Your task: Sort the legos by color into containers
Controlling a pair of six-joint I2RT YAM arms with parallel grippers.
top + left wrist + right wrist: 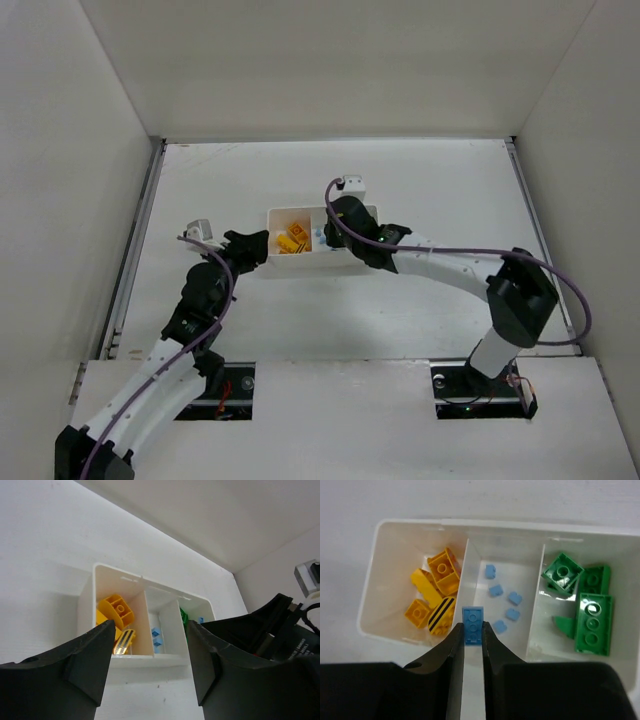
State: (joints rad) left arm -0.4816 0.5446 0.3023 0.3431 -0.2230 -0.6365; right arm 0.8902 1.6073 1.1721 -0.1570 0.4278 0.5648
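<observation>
The white tray (369, 597) has three containers. Yellow legos (442, 570) fill the left one, small pale blue legos (496, 590) the middle one, green legos (592, 622) the right one. My right gripper (472, 631) is shut on a blue flat lego (472, 620), held upright over the near end of the middle container, close to the wall beside the yellow ones. My left gripper (150, 647) is open with nothing between its fingers, raised above the table just in front of the tray (150, 661), at its left end (278, 262).
The right arm (450, 262) reaches across from the right over the tray. White walls enclose the table on three sides. A small white camera mount sits on the right wrist.
</observation>
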